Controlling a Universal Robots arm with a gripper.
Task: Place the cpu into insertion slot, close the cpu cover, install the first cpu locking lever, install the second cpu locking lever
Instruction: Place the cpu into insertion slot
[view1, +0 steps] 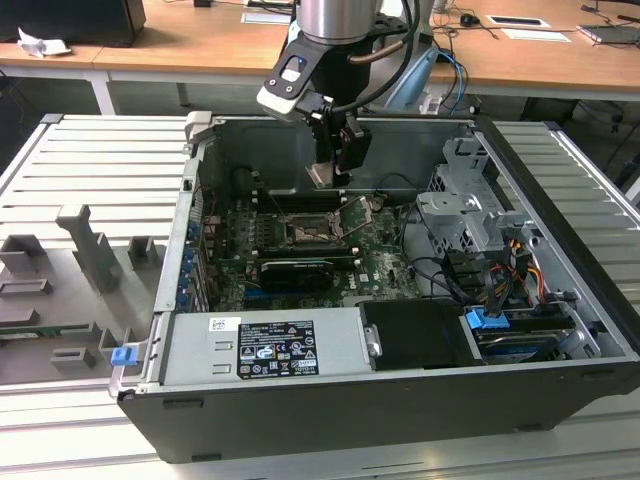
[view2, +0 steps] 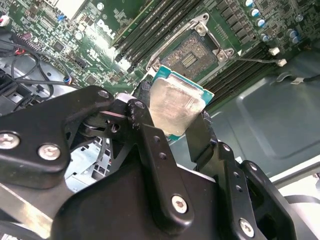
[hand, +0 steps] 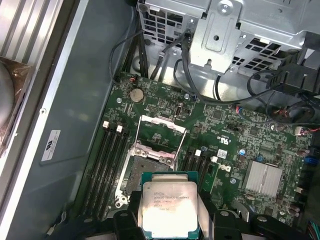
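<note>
In the exterior view the claw (view1: 335, 168) hangs inside the open computer case (view1: 560, 200), clamped on the one cpu (view1: 322, 176), which is held in the air above and apart from the single insertion slot (view1: 304, 235). In the second wrist view its two fingers (view2: 150, 145) pinch the cpu by opposite edges with the metal top bare, likely so it can go down flat. In the first wrist view the one cpu cover (hand: 160, 131) stands tilted up, leaving the pin field open to receive the cpu.
</note>
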